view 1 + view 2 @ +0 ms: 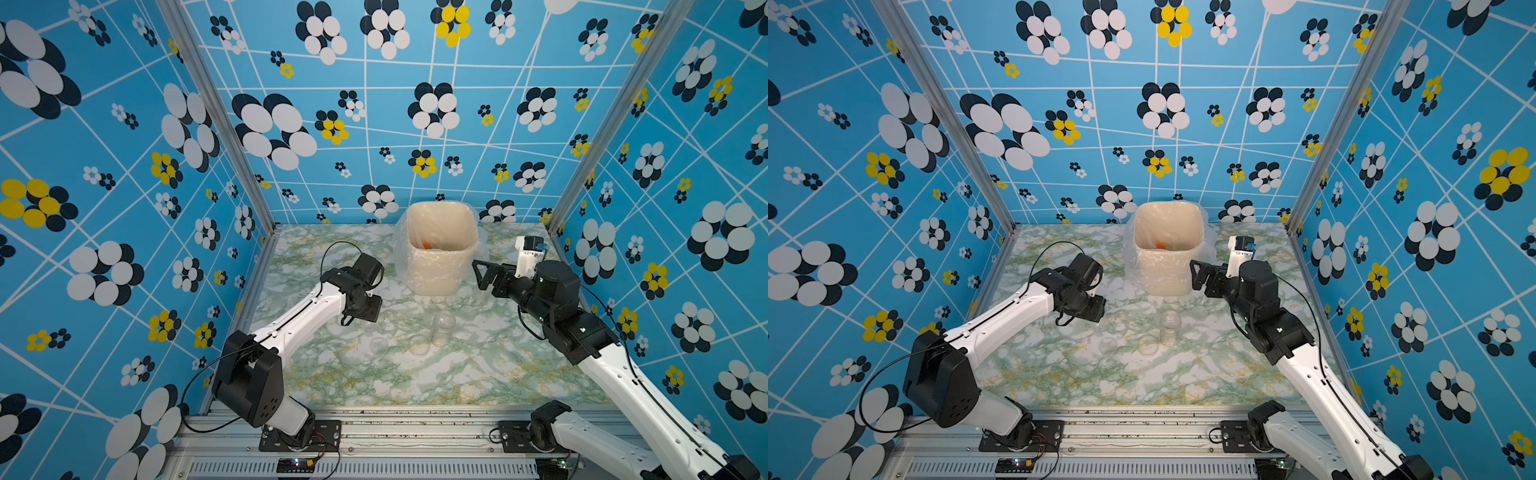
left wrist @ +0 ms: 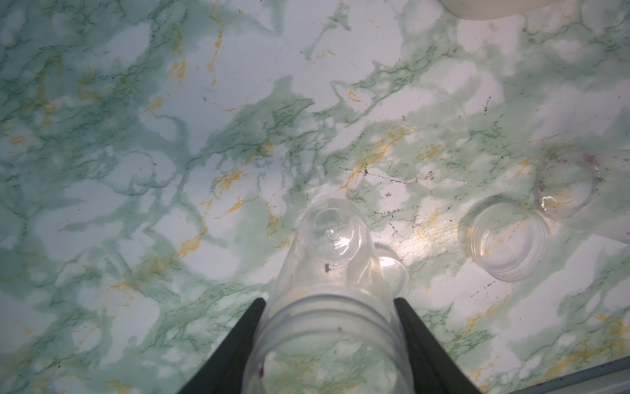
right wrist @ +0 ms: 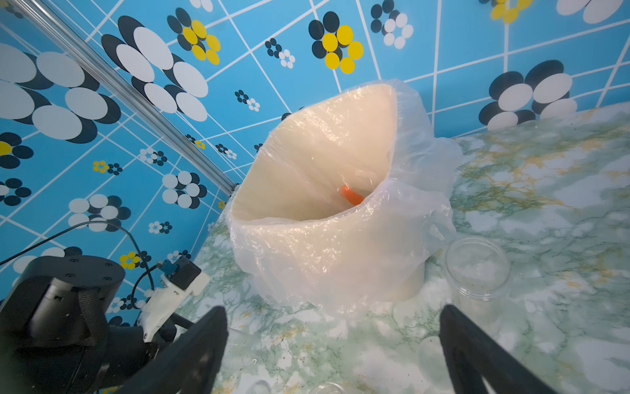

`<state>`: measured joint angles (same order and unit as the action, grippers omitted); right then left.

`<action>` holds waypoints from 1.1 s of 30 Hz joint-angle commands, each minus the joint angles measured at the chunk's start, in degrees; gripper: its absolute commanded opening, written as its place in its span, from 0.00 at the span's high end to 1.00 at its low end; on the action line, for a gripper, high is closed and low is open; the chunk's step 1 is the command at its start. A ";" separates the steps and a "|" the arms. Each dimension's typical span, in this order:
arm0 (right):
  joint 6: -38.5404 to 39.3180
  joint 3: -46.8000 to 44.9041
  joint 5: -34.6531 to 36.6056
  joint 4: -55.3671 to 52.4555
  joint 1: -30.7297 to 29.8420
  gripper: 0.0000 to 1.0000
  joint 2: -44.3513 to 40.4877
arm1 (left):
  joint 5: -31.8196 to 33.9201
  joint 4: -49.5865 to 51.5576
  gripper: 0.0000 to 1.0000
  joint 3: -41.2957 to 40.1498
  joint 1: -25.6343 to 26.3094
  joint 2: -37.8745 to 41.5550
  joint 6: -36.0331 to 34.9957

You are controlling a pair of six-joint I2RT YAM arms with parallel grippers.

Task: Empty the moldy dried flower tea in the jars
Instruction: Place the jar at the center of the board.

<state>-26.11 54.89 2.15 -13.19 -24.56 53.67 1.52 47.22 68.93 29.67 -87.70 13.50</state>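
My left gripper (image 2: 329, 300) is shut on the threaded neck of a clear jar (image 2: 332, 245), whose base points down at the marble table (image 2: 170, 119). Only a few reddish specks (image 2: 261, 371) of the moldy dried flower tea cling inside it. In both top views the left gripper (image 1: 360, 318) (image 1: 1077, 318) hangs left of the bin and hides that jar. A second clear jar (image 1: 443, 328) (image 1: 1170, 328) stands upright mid-table with no lid on. My right gripper (image 1: 478, 275) (image 3: 332, 310) is open with nothing between its fingers, beside the bin's right wall.
The beige plastic-lined bin (image 1: 440, 266) (image 3: 324, 259) stands at the back centre with an orange item (image 3: 353, 196) inside. Clear lids (image 1: 379, 345) (image 1: 419, 345) lie near the upright jar. Another open jar (image 3: 477, 269) stands by the bin's base. Dark crumbs dot the table.
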 commanded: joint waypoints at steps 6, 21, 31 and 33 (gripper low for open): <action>0.64 -0.76 -1.10 -0.47 0.39 0.01 -0.38 | 0.15 -1.42 0.85 -1.68 0.46 -1.98 0.60; 0.62 -1.03 -1.45 -0.57 0.47 0.01 -0.38 | -0.33 -0.69 0.67 -2.48 0.56 -3.00 0.21; 1.09 -1.02 -1.59 -1.13 0.62 0.01 -0.14 | -0.76 0.76 0.35 -1.91 0.48 -2.66 0.19; 1.28 -0.93 -1.63 -1.18 0.63 0.01 -0.14 | -0.98 1.01 0.26 -1.50 0.52 -2.24 0.34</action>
<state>-26.00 54.35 1.10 -13.30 -24.27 53.69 1.26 46.37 66.92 29.76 -90.02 13.80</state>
